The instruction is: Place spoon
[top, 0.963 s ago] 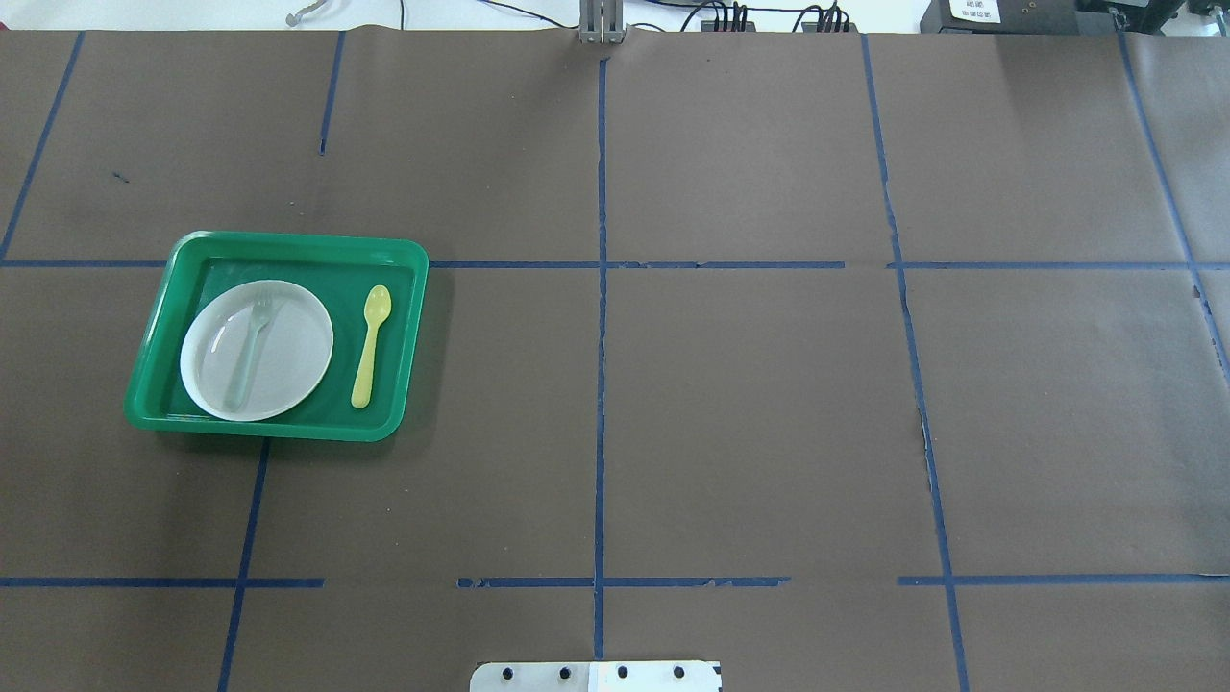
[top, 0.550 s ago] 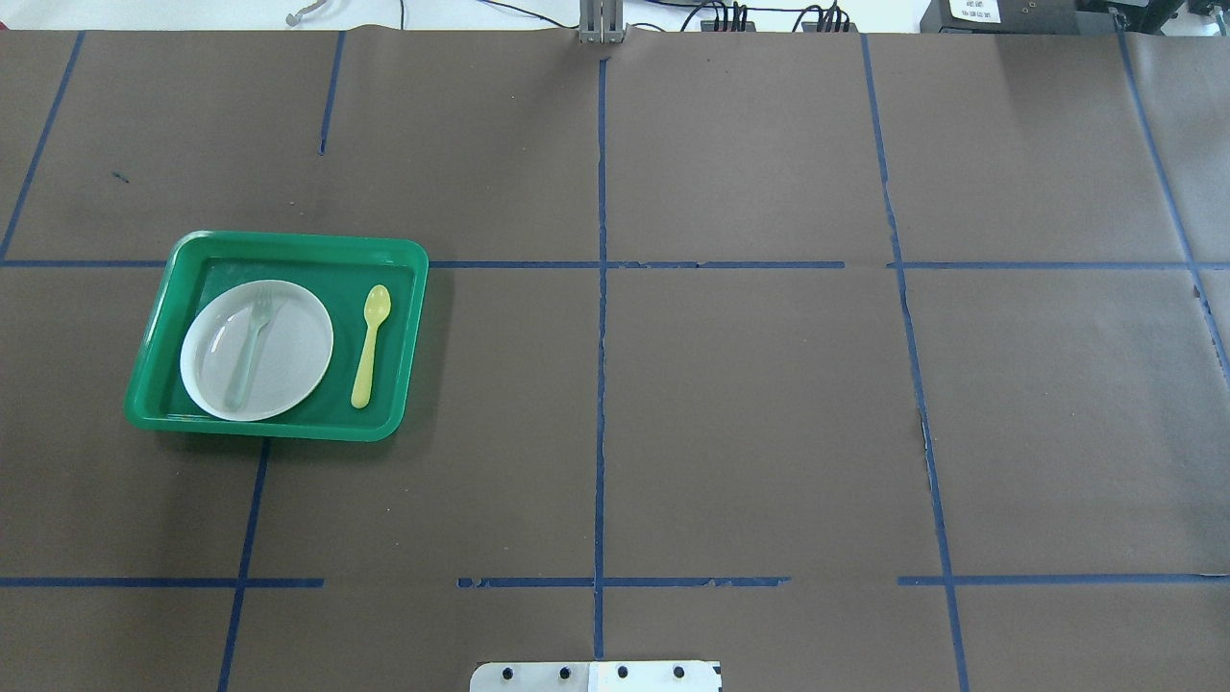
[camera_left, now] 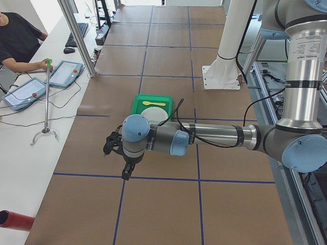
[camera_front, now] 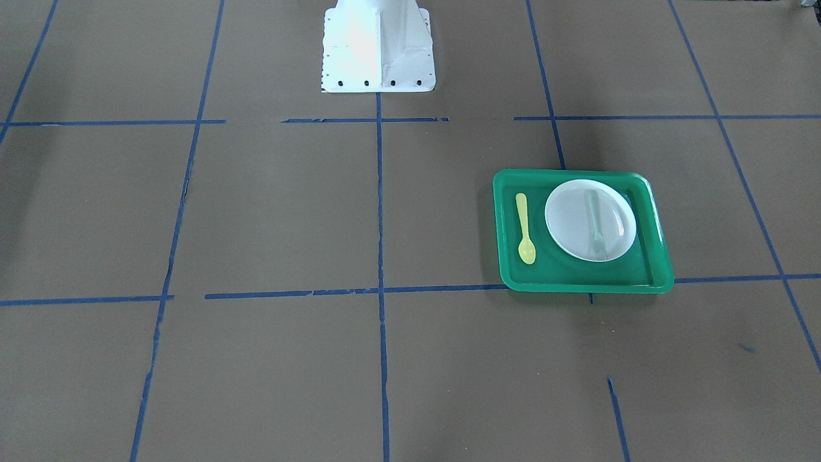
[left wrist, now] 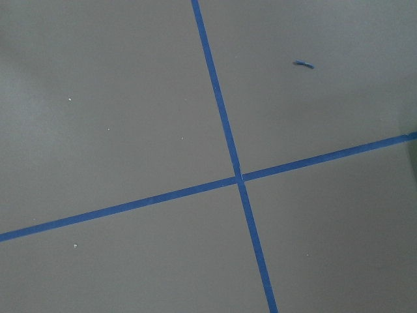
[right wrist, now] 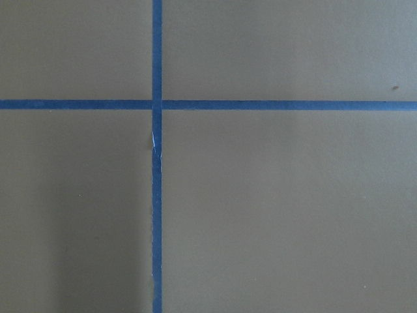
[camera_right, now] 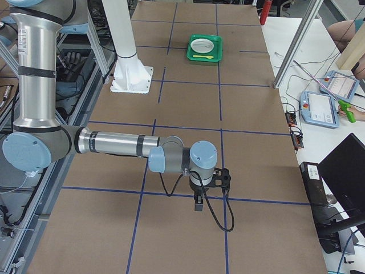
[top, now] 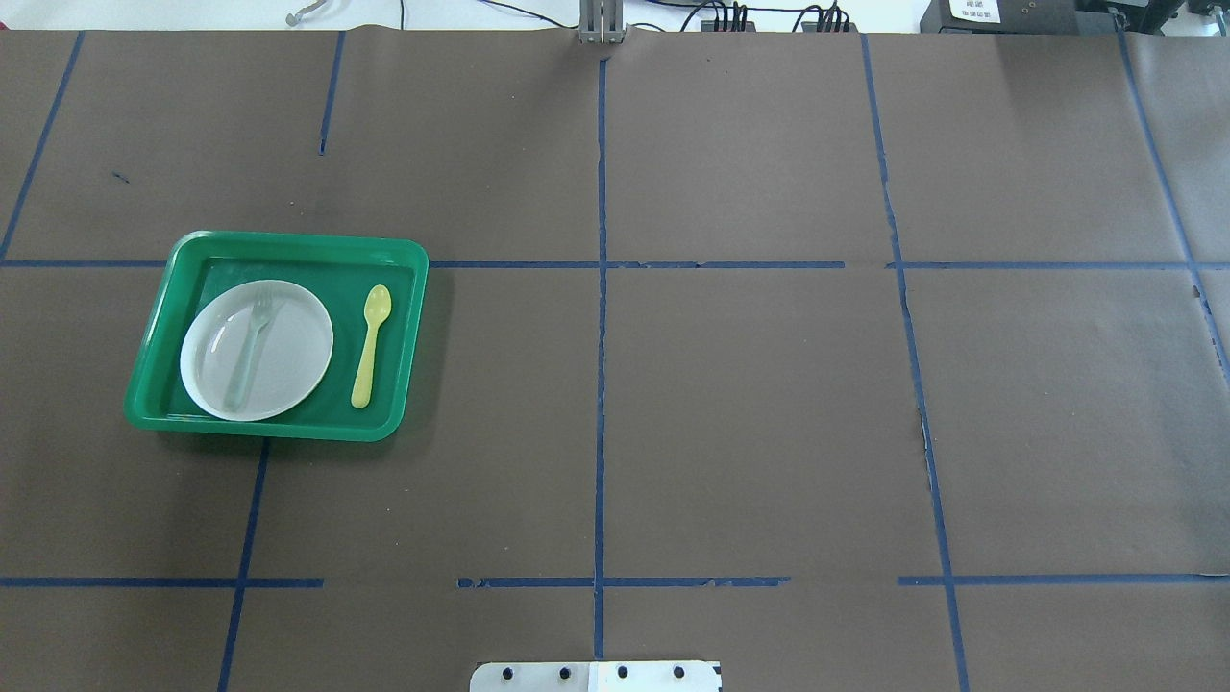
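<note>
Silver-grey left arm [camera_left: 217,135] high, outstretched, well apart from spoon [top: 371,344]

A robotics lab: brown paper [top: 750,404] gridded with blue tape [top: 601,384] covers the table [camera_front: 269,212], aluminium posts [camera_left: 76,35] frame its edge, and out beyond the jaws of the left gripper [camera_left: 115,161] a white bench [camera_left: 25,163] carries tablet pendants [camera_left: 66,73] (an operator [camera_left: 18,41] sits at them) and cables [camera_left: 30,109].

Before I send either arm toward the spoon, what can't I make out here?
1. Left claw: shows in the exterior left view only, small and dark; open or shut unclear.
2. Right claw: exterior right view only; same.
3. Green tray: exterior left view, near side hidden by the left arm.
4. Spoon: absent from both wrist views, which show only the taped table.
</note>
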You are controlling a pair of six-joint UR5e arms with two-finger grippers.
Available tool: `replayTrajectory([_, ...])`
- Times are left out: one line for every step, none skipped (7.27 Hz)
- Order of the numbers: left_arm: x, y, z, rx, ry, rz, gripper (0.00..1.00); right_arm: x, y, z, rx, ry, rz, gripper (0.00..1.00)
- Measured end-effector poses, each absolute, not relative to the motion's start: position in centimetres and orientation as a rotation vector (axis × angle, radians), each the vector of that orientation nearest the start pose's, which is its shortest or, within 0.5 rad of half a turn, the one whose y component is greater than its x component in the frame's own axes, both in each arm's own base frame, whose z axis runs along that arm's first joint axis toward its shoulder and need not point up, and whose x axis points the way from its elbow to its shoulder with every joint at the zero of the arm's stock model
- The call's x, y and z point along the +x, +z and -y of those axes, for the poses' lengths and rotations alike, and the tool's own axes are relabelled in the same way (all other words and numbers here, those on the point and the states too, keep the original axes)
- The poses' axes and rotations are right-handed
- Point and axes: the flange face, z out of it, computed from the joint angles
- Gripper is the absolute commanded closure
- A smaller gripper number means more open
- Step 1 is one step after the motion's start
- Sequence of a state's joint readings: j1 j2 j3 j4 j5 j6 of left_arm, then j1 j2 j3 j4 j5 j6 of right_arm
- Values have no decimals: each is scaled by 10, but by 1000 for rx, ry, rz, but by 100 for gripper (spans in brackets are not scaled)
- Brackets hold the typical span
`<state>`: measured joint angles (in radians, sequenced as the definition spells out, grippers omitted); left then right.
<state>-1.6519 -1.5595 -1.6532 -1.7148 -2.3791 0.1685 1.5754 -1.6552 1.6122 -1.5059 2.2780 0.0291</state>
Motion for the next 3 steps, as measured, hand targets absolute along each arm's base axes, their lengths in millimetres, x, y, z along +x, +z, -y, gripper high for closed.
replayTrajectory([-101,603,492,301,168,-774,0,71,676,457,12,25,707,0])
replayTrajectory([-101,601,494,303,170,-774,0,71,676,457,13,24,707,0])
replayTrajectory([-102,596,499,311,174,-772,0,71,676,457,13,24,707,0])
